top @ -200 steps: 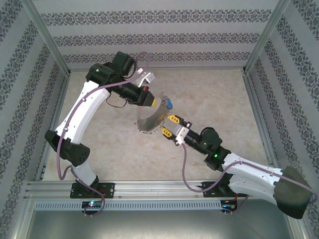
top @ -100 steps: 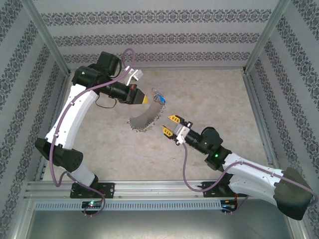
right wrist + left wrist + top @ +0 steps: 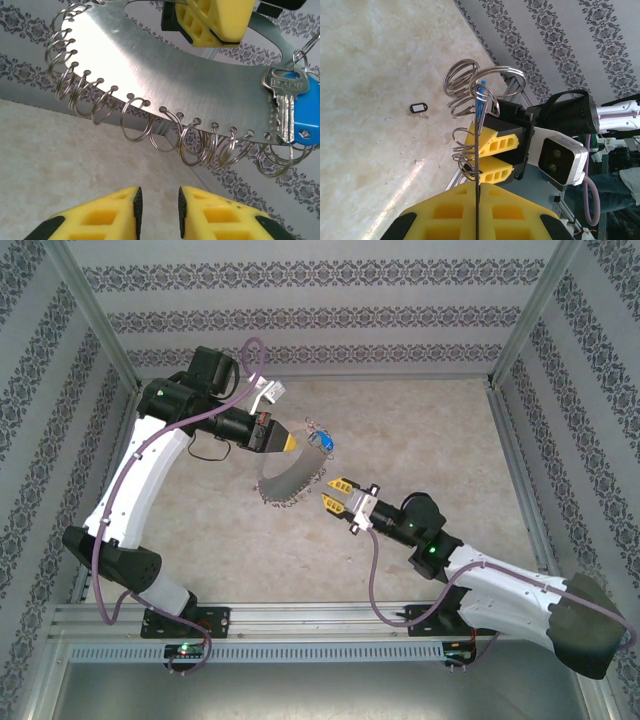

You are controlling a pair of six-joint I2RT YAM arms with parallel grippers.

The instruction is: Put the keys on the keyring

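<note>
Keyring (image 3: pixel 165 85) clamped by left fingers (image 3: pixel 445 212); right fingers (image 3: pixel 102 220) slightly apart, empty, beneath ringed edge.

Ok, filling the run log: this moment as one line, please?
left gripper: shut on keyring plate | right gripper: narrowly open, empty, facing plate's ringed edge | blue-tagged key: hanging on plate | black key tag: on table

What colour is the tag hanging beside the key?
Blue tag, next to the silver key; the right wrist view shows it best.
</note>
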